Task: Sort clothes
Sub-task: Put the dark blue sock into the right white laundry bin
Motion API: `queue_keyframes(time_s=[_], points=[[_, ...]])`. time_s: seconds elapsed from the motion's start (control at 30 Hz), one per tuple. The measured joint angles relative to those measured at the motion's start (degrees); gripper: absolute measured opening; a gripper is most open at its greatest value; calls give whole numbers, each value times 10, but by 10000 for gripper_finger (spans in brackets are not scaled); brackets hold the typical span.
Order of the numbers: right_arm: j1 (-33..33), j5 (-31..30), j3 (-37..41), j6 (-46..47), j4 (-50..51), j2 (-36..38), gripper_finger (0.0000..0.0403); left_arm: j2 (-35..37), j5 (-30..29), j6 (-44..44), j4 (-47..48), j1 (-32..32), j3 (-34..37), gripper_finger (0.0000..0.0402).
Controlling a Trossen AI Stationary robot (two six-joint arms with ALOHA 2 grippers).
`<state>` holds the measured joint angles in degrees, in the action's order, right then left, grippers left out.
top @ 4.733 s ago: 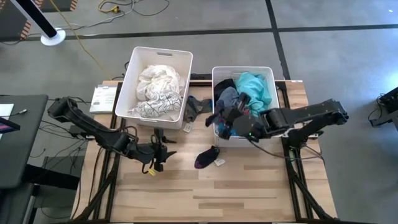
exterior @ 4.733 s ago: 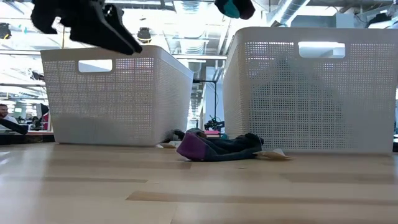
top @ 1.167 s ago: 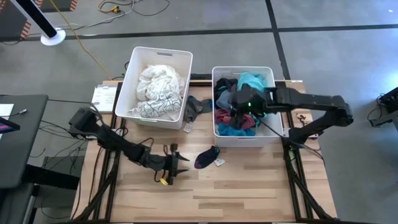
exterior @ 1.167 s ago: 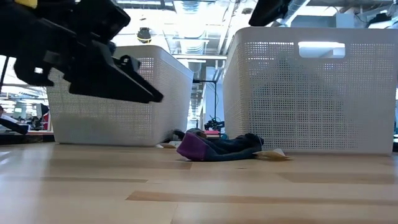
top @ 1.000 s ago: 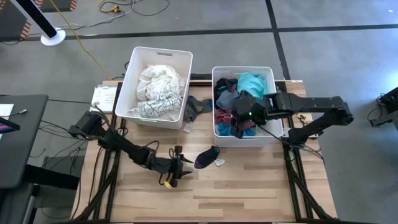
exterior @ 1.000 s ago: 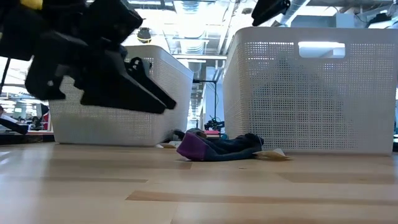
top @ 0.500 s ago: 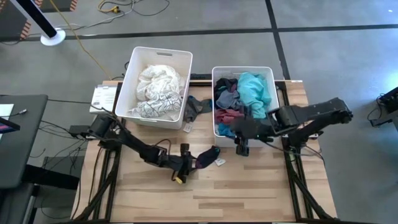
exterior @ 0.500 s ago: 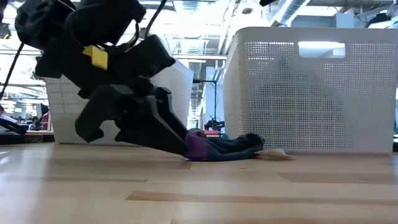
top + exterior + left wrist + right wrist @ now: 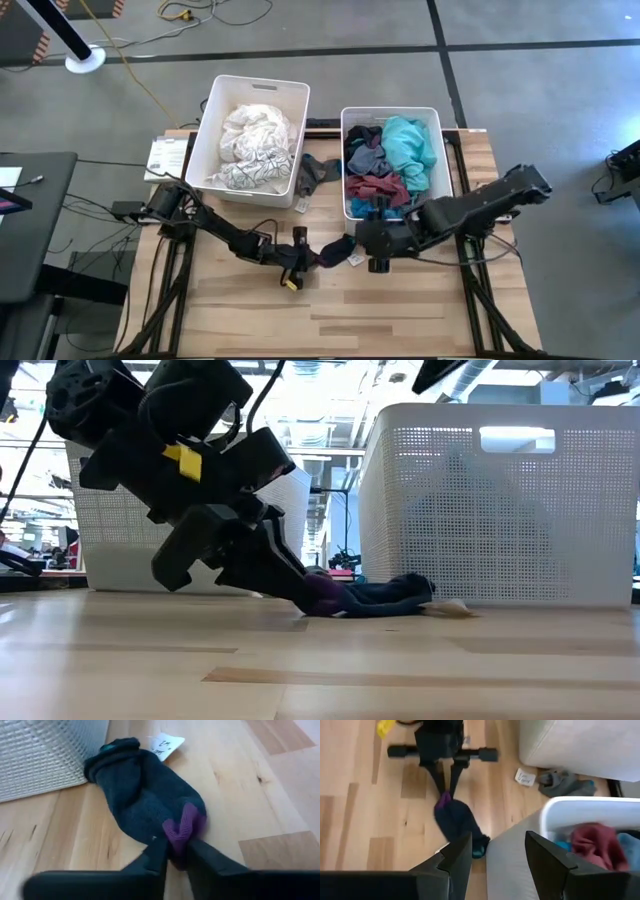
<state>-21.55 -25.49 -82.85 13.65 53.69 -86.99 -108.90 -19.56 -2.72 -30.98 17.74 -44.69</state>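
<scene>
down on the wooden table, near the middle of the high view, lies a small dark navy sock with a purple toe. the left gripper is low on the table and its two dark fingers are pinched tight on the purple toe end of the sock. the rest of the sock lies flat on the wood, with a small white paper tag by its far end.

the right gripper hangs just to the right of the sock, in front of the right white plastic bin. its fingers stand apart and hold nothing.

the right bin holds a pile of dark and bright clothes, teal, maroon and navy. the left white plastic bin, upper left of the middle, holds white and cream clothes. a grey garment lies on the table between the two bins.
</scene>
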Motion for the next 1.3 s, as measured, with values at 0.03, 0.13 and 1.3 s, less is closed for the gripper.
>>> queue_keyframes(time_s=[0.03,0.13,1.3], points=[[-3,0,0,0,0,-9,198,0,3,-4,0,0,0,35],[-9,0,0,0,0,-34,198,0,13,-11,0,0,0,9],[-61,-163,0,-51,-243,-136,198,351,-82,-148,186,22,1,0]])
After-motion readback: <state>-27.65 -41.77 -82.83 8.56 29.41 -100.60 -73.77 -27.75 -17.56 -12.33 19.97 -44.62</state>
